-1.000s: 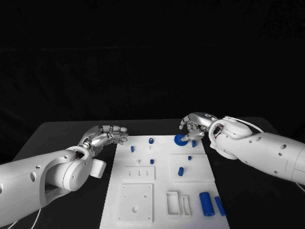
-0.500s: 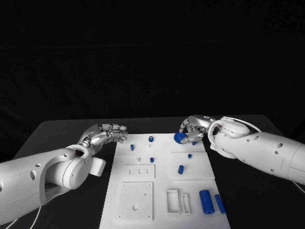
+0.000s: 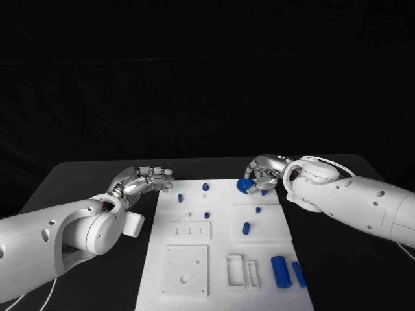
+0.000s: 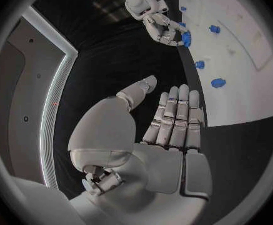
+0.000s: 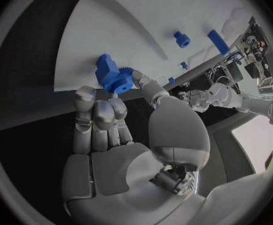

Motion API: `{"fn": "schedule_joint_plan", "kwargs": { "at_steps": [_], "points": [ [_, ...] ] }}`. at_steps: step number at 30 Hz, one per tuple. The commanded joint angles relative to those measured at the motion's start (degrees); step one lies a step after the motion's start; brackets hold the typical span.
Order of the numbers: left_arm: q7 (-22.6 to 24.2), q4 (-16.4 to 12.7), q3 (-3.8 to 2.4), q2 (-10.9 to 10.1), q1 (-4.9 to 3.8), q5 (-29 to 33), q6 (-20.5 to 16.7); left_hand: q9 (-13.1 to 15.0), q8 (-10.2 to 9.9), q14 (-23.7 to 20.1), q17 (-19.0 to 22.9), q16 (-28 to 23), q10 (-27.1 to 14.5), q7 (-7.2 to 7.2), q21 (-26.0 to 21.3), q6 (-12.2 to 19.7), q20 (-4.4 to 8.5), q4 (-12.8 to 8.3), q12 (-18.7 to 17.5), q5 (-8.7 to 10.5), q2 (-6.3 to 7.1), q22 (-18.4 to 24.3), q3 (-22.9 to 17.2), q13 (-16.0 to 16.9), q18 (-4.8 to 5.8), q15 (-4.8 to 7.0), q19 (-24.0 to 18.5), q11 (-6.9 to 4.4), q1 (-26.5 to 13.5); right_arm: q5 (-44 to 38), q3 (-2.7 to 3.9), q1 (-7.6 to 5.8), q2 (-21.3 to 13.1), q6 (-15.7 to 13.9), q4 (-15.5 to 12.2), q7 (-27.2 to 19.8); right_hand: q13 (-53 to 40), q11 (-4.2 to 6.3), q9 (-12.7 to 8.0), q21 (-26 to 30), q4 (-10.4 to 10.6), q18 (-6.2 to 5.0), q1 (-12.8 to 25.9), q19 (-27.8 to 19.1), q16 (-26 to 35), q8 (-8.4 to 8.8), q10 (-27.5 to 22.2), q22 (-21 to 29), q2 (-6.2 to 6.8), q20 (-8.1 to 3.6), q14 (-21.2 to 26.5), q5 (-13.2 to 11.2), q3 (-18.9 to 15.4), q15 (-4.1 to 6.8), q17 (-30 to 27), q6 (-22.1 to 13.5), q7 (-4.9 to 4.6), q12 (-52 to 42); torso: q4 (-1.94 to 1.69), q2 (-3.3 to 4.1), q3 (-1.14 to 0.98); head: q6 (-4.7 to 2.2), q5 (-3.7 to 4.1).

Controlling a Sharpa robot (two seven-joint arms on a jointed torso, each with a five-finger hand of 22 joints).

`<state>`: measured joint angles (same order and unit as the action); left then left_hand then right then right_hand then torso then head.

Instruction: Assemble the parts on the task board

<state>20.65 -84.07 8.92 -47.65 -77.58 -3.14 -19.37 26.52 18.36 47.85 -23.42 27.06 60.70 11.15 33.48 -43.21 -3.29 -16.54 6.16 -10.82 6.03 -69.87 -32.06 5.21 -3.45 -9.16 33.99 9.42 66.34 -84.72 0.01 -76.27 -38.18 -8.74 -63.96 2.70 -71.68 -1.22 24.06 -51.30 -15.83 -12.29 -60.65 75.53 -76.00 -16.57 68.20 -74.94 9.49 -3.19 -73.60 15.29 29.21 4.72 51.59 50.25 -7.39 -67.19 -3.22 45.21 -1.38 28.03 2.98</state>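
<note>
The white rectangular task board (image 3: 222, 256) lies flat in the middle of the black bench (image 3: 86, 175), its long axis running away from the robot, so both arms can reach it from either flank. Shallow square recesses and slots show in its near half; small blue pegs (image 3: 205, 188) stand scattered over its far half.

The left hand (image 3: 144, 181) hovers just beside the board's far left edge, holding nothing, with its fingers close together and only lightly bent; it appears parked out of the way, ready to steady the board or take a part.

The right hand (image 3: 262, 173) is at the board's far right corner, its fingertips (image 5: 114, 105) clamped on a blue toothed gear part (image 5: 111, 76). In the right wrist view the gear, still on the white surface, is pinched by its edge, probably so its bore stays free to drop over a peg. Its round face is turned towards the wrist camera, its short axis roughly along the fingers; I cannot tell its exact tilt against the board.

A long blue cylinder (image 3: 279, 271) lies near the board's near right corner, its long axis parallel to the board's, with a thinner blue rod (image 3: 299, 274) just beside it. A short blue capsule-shaped pin (image 3: 246, 228) lies on the middle right panel.
</note>
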Motion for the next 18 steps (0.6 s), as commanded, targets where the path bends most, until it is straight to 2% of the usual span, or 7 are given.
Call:
{"fn": "schedule_joint_plan", "kwargs": {
  "at_steps": [1,12,18],
  "points": [
    [0.37,-0.09,-0.05,0.08,-0.1,-0.04,0.96,-0.05,-0.4,-0.33,0.08,-0.22,0.04,0.35,0.3,0.21,-0.03,0.01,-0.3,0.31,0.15,-0.09,-0.43,-0.09,-0.52,0.07,-0.34,0.26,-0.13,-0.21,-0.24,0.34,0.18,3.22,0.1,-0.05,-0.08,-0.13,0.04,-0.41,0.12,-2.71,-0.01,-0.46,-0.23,-0.39,0.38,-1.33,-0.69,-0.03,0.02,-0.48,0.48,0.2,0.09,1.01,-0.49,-0.29,0.08,-0.03,-0.02,0.07,-0.03],
    [0.23,-0.2,-0.05,-0.02,-0.1,0.06,1.0,-0.06,-0.43,-0.35,0.09,-0.23,0.02,0.37,0.3,0.25,-0.04,0.0,-0.36,0.32,0.17,-0.09,-0.42,-0.1,-0.52,0.06,-0.37,0.28,-0.14,-1.32,-0.31,0.42,0.42,3.48,0.13,0.66,-0.22,0.37,0.21,-1.34,1.09,-2.71,0.72,-0.8,-0.05,-1.04,0.72,-1.3,-1.49,0.17,-0.13,-1.12,3.03,0.64,0.72,2.79,0.07,-0.92,0.01,-0.02,0.02,0.17,0.11],
    [0.13,-0.28,-0.05,-0.06,-0.1,0.05,1.11,-0.06,-0.44,-0.36,0.09,-0.24,0.01,0.37,0.3,0.27,-0.05,0.0,-0.39,0.32,0.18,-0.09,-0.43,-0.1,-0.53,0.05,-0.38,0.29,-0.14,-1.5,-0.32,0.43,0.46,3.71,0.15,0.88,-0.09,0.66,0.27,-1.78,1.63,-2.71,1.14,-0.96,0.12,-1.31,0.76,-1.25,-1.42,0.2,-0.2,-1.79,4.23,0.92,1.02,3.64,0.36,-0.99,0.03,-0.01,0.05,0.19,0.12]
  ]
}}
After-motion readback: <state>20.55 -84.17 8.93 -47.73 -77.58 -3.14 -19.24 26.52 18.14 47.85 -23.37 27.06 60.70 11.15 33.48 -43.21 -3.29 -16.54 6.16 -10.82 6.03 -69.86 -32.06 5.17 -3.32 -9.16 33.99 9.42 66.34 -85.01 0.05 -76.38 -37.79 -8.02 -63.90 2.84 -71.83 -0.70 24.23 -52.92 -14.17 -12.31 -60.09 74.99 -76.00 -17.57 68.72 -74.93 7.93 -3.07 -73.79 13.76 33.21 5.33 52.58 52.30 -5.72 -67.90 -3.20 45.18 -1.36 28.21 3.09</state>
